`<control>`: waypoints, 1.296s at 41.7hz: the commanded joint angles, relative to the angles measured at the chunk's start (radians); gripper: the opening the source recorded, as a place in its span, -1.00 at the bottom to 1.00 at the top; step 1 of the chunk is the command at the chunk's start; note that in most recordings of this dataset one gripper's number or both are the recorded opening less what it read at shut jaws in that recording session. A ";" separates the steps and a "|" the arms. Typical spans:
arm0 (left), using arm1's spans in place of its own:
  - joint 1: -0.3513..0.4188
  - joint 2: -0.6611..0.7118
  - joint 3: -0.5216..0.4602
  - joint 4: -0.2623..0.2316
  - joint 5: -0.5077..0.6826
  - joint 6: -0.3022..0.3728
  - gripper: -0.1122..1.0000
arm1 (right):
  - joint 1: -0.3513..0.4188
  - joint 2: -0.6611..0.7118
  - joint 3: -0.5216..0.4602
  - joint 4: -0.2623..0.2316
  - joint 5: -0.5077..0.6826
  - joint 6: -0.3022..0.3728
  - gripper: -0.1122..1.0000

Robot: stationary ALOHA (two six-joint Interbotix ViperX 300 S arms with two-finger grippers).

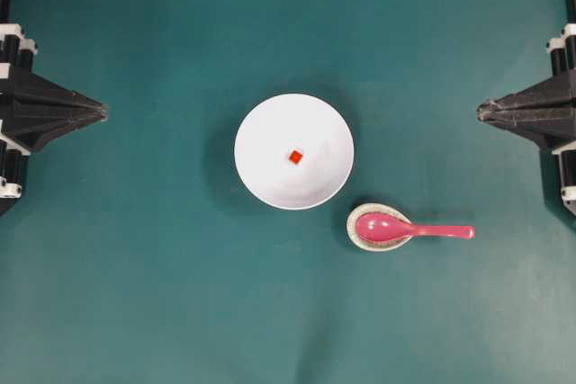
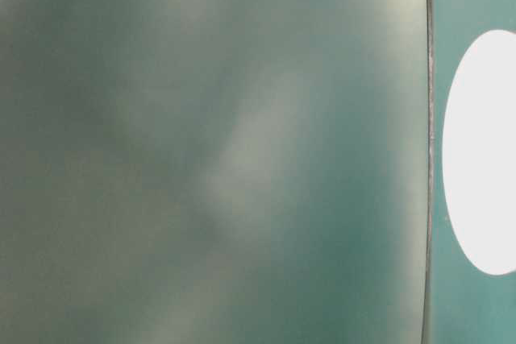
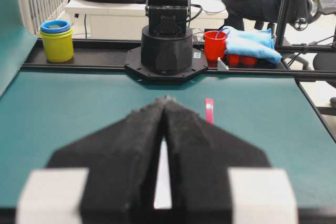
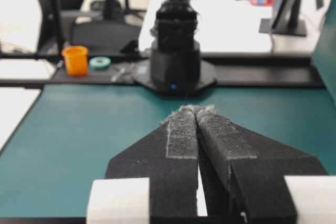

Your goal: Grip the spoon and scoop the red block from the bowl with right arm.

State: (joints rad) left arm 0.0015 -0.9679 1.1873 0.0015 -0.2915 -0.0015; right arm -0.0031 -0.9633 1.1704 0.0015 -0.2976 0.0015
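Observation:
The white bowl [image 1: 294, 151] stands mid-table with the tiny red block [image 1: 295, 156] inside it. The pink spoon [image 1: 409, 228] lies to the bowl's lower right, its bowl end in a speckled grey rest and its handle pointing right. My right gripper [image 1: 480, 111] is shut and empty at the right edge, above the spoon's handle. It is also shut in the right wrist view [image 4: 196, 109]. My left gripper [image 1: 103, 112] is shut and empty at the left edge, and shut in the left wrist view [image 3: 165, 99], where the spoon handle [image 3: 209, 111] shows just beyond it.
The speckled grey spoon rest [image 1: 378, 227] sits under the spoon. The teal table [image 1: 162, 294] surrounds the dishes. The opposite arm's base [image 3: 167, 45] stands at the far edge. The table-level view is a blur with a white oval [image 2: 484, 151] at its right.

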 commanded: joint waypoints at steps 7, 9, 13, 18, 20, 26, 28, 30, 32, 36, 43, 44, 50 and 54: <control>-0.003 0.003 -0.052 0.002 0.054 -0.005 -0.80 | 0.002 0.020 -0.021 0.002 0.015 0.008 -0.80; -0.003 0.002 -0.052 0.002 0.060 -0.006 -0.80 | 0.002 0.020 -0.023 0.002 0.017 0.008 -0.80; -0.003 0.002 -0.054 0.002 0.077 -0.006 -0.80 | 0.002 0.020 -0.021 0.003 0.018 0.009 -0.80; -0.002 0.003 -0.052 0.002 0.138 -0.005 -0.80 | 0.002 0.020 -0.023 0.009 0.029 0.011 -0.80; 0.005 0.008 -0.054 0.002 0.196 -0.005 -0.80 | 0.002 0.020 -0.023 0.015 0.034 0.011 -0.80; 0.008 0.014 -0.061 0.002 0.314 -0.005 -0.80 | 0.002 0.020 -0.023 0.020 0.037 0.011 -0.80; 0.009 0.014 -0.061 0.002 0.341 -0.005 -0.80 | 0.002 0.020 -0.023 0.020 0.037 0.009 -0.80; 0.011 0.014 -0.061 0.002 0.356 -0.003 -0.80 | 0.002 0.020 -0.021 0.020 0.037 0.011 -0.80; 0.012 0.012 -0.061 0.003 0.367 -0.003 -0.80 | 0.002 0.020 -0.021 0.020 0.037 0.011 -0.80; 0.023 0.014 -0.061 0.006 0.379 -0.003 -0.80 | 0.002 0.020 -0.021 0.020 0.037 0.011 -0.80; 0.049 0.014 -0.061 0.008 0.383 0.000 -0.80 | 0.002 0.029 -0.020 0.023 0.037 0.011 -0.79; 0.051 0.014 -0.061 0.008 0.382 0.003 -0.80 | 0.002 0.032 -0.020 0.023 0.037 0.011 -0.80; 0.052 0.014 -0.061 0.008 0.383 0.005 -0.80 | 0.003 0.041 -0.017 0.028 0.055 0.011 -0.79; 0.052 0.012 -0.061 0.008 0.383 0.005 -0.80 | 0.005 0.041 -0.017 0.031 0.072 0.011 -0.78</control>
State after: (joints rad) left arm 0.0506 -0.9618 1.1551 0.0077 0.0951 0.0015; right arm -0.0031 -0.9281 1.1704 0.0276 -0.2316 0.0107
